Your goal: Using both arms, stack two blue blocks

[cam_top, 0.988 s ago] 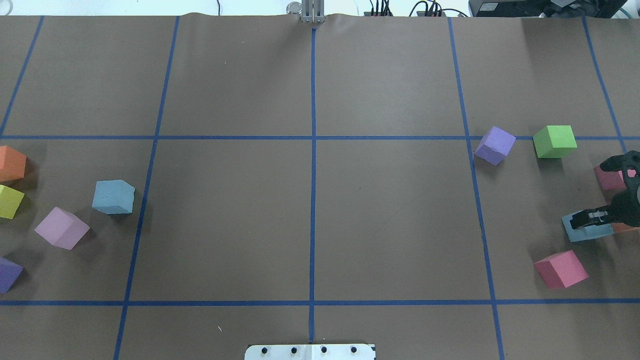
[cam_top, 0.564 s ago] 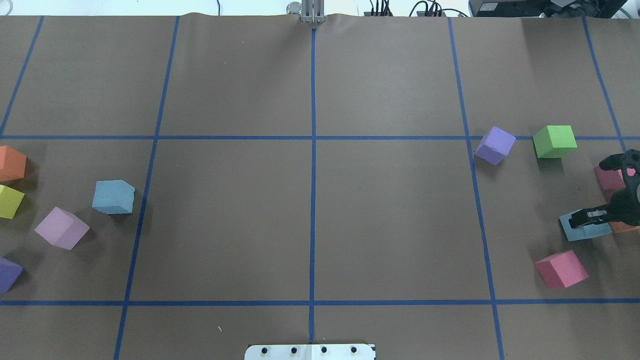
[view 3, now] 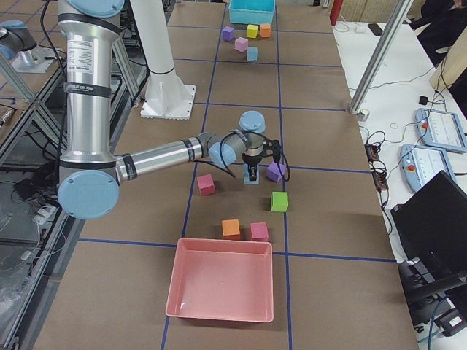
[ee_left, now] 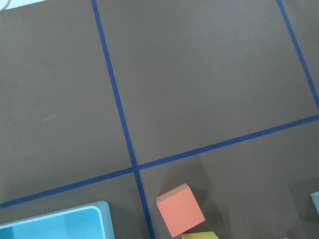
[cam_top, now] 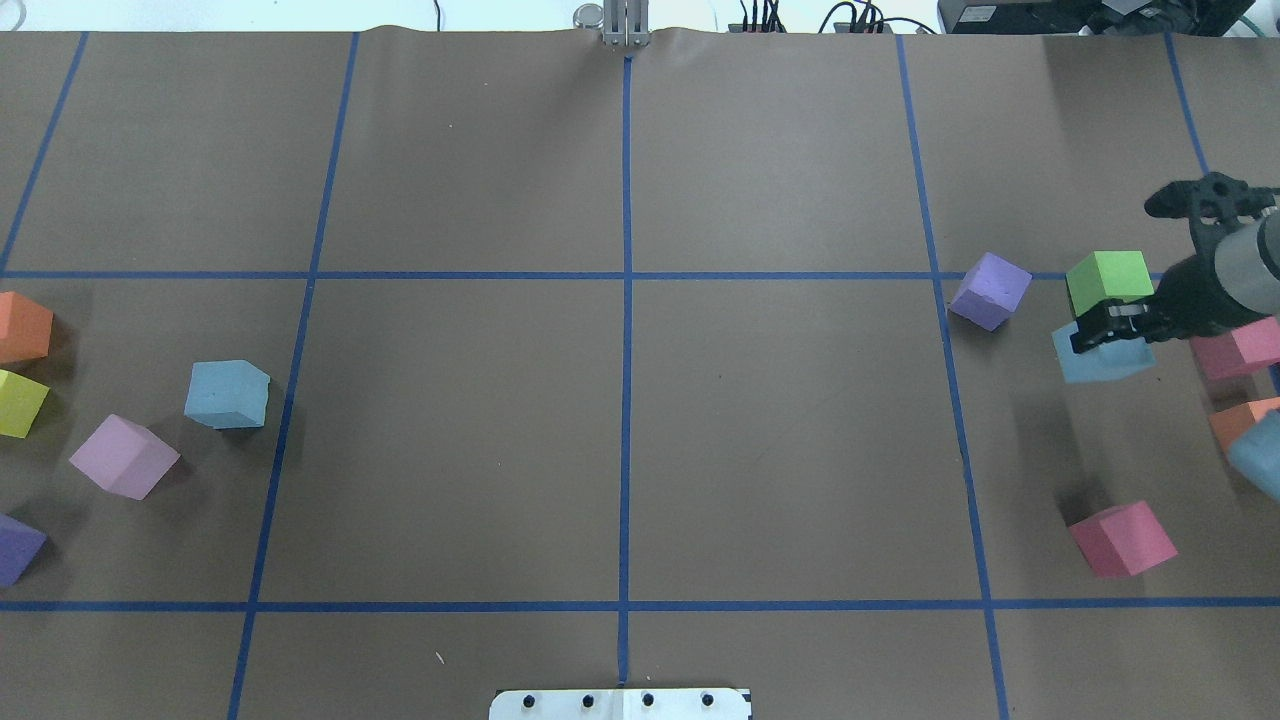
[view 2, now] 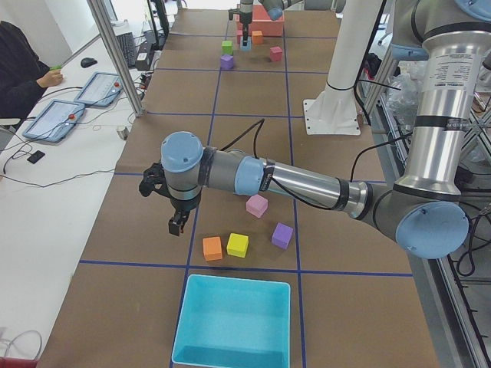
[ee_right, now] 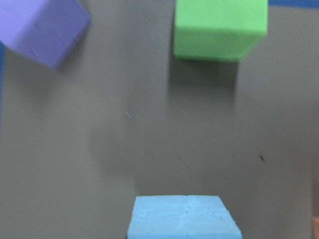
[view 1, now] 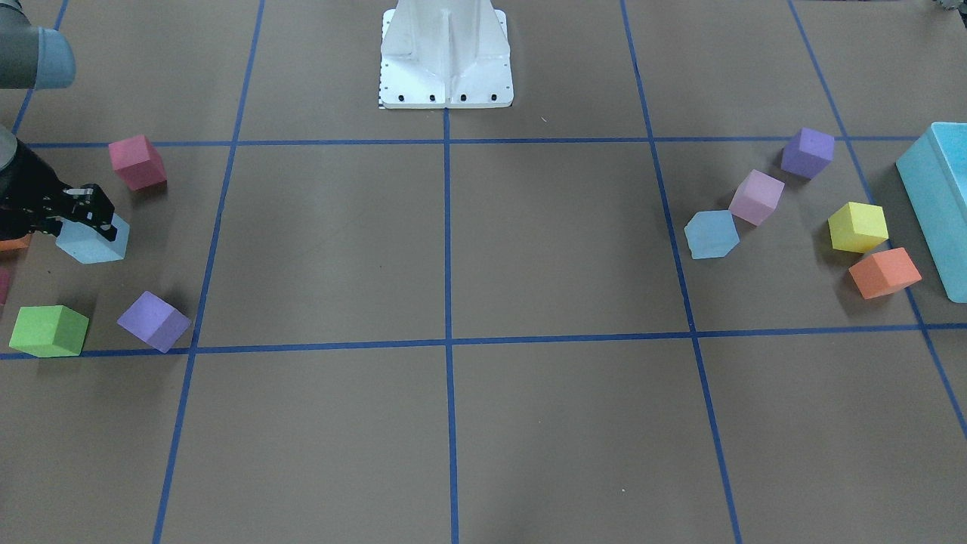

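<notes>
**Right gripper** point(cam_top: 1110, 328): the jaws are clamped on the first blue block point(cam_top: 1098, 358), taken from above on two opposite faces. The block is on the robot's right side of the table, just beside the green cube point(cam_top: 1108, 282) and near the right-side purple cube point(cam_top: 990, 290). It is judged to be lifted off the paper, though no view shows the gap plainly. The top-down grip leaves the underside free, which suits setting it down on another block.

**Second blue block** point(cam_top: 227, 393): it rests on the paper on the robot's left side, well apart from the first. Its top face is bare, so it is the likely base of the stack.

**Left gripper** point(view 2: 176, 226): it hangs over the left cluster and shows only in the side view. Whether its jaws are apart or together cannot be told.

**Count:**
- Blue blocks: 2
- Purple: 2, including the left-side purple cube point(cam_top: 15, 548)
- Red: 2, the red cube point(cam_top: 1122, 540) and the pink-red cube point(cam_top: 1240, 348)
- Orange: 2, the left orange cube point(cam_top: 20, 328) and the right orange cube point(cam_top: 1240, 420)
- Green: 1
- Yellow cube point(cam_top: 20, 403): 1
- Lilac cube point(cam_top: 124, 456): 1
- Total cubes: 11
- Containers: 1 teal box point(view 1: 937, 204) and 1 pink tray point(view 3: 222, 284)
</notes>
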